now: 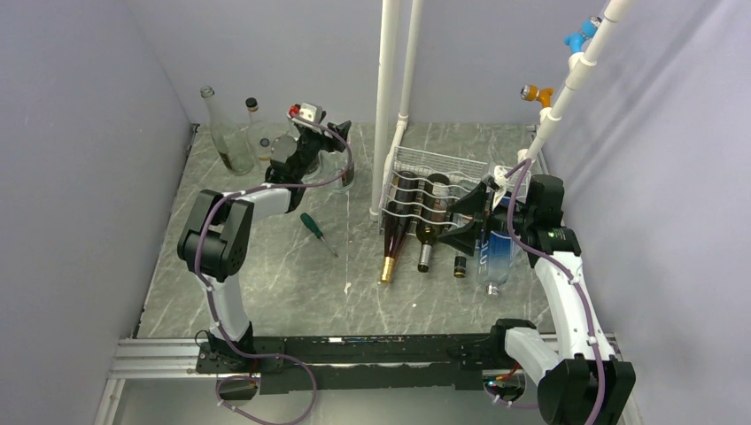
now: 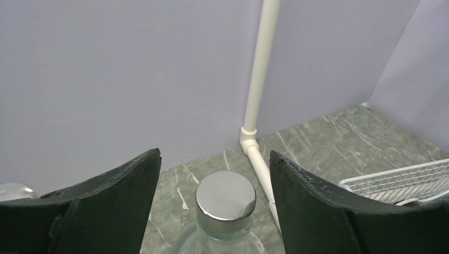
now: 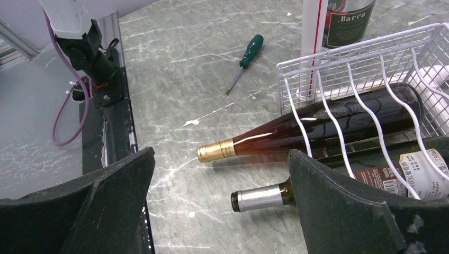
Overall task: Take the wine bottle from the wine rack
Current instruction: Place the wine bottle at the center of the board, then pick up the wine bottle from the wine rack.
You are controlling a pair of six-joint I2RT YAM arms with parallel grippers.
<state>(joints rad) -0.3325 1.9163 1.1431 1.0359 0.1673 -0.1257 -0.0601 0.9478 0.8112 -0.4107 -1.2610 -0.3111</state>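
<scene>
The white wire wine rack lies right of centre with several bottles in it, necks pointing toward me. An amber wine bottle with a gold cap and a green one with a silver cap stick out of the rack. My right gripper hovers open above those necks, holding nothing. At the back left, my left gripper stands open around the silver cap of an upright clear bottle. Both fingers are apart from the cap.
A green-handled screwdriver lies mid-table. Two clear bottles stand in the back left corner. White pipes rise beside the rack, and a clear bottle labelled Barra stands left of it. A blue bottle lies at the rack's right.
</scene>
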